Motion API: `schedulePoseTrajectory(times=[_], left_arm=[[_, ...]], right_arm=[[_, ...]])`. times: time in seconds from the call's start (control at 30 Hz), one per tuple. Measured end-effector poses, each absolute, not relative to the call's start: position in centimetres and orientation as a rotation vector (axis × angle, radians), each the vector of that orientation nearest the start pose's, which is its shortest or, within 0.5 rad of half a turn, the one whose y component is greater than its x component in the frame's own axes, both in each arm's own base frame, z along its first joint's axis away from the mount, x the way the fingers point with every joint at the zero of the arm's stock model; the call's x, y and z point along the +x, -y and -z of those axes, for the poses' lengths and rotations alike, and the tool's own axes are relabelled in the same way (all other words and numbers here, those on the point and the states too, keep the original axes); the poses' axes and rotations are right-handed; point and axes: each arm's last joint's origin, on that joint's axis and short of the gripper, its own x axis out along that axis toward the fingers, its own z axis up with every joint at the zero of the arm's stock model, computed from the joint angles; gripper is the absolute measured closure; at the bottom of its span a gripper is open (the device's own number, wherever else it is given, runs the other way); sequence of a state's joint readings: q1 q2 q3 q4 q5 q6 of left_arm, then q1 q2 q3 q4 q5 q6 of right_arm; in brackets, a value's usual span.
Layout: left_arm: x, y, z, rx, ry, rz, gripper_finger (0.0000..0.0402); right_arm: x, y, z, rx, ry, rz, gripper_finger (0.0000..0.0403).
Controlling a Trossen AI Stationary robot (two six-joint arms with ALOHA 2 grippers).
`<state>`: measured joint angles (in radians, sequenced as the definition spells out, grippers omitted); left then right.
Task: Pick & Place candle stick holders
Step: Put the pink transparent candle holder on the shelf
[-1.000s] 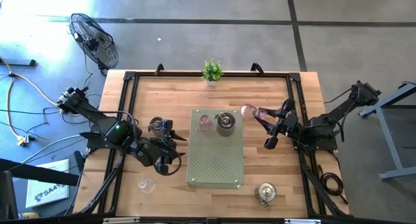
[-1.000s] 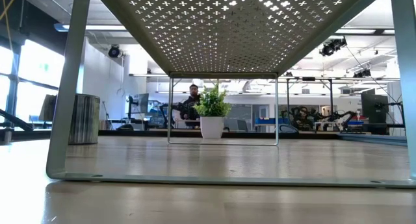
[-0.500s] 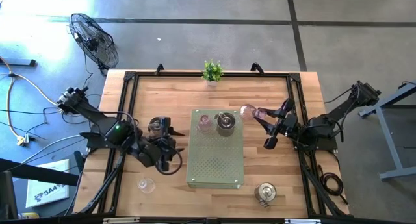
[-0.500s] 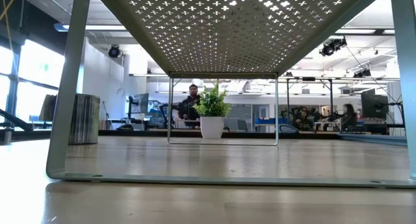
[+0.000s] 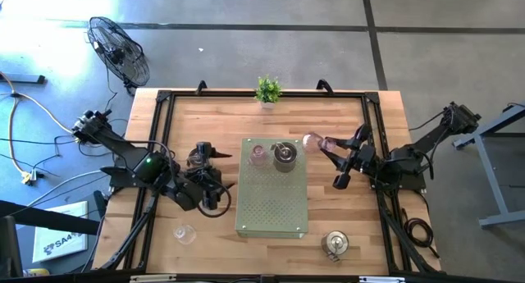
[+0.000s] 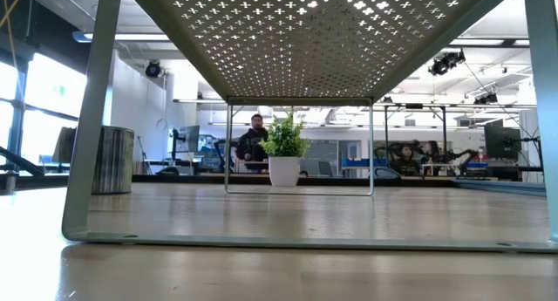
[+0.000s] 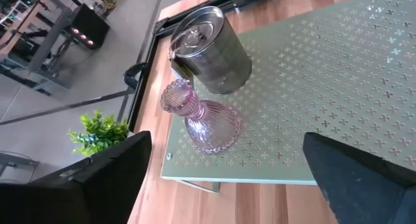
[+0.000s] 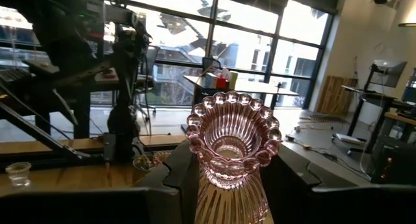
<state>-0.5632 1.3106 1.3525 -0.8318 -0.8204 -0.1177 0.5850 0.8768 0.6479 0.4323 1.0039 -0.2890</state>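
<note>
Partly hidden, right claw (image 8: 224, 185) pinching pink holder (image 8: 229, 146), left claw (image 7: 221, 185) spread, tips visible.

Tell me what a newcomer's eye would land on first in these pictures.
First, the pink ribbed glass candle holder gripped in the right end effector, held just off the right edge of the green perforated stand at the table's centre. Next, the two holders on the stand's far end: a pink glass one beside a silvery metal one. The left end effector, open, hovers left of the stand.
</note>
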Motion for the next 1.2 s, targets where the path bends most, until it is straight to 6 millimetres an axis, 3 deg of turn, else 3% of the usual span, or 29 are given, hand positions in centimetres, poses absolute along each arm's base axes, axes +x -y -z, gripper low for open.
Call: schedulePoseTrajectory(times=[0.57,1.0,1.2], left_arm=[[23.0,12.0,-37.0,0.351,-0.554,-0.278,0.0018],[23.7,12.7,-37.7,0.225,-0.480,-0.162,0.0018],[24.1,13.2,-38.4,0.224,-0.427,-0.067,0.0018]], right_arm=[[19.3,-10.2,-32.6,-0.206,0.091,0.326,0.0281],[26.2,-14.8,-35.4,-0.321,-0.074,0.262,0.0281],[28.8,-15.8,-36.0,-0.339,-0.126,0.274,0.0281]])
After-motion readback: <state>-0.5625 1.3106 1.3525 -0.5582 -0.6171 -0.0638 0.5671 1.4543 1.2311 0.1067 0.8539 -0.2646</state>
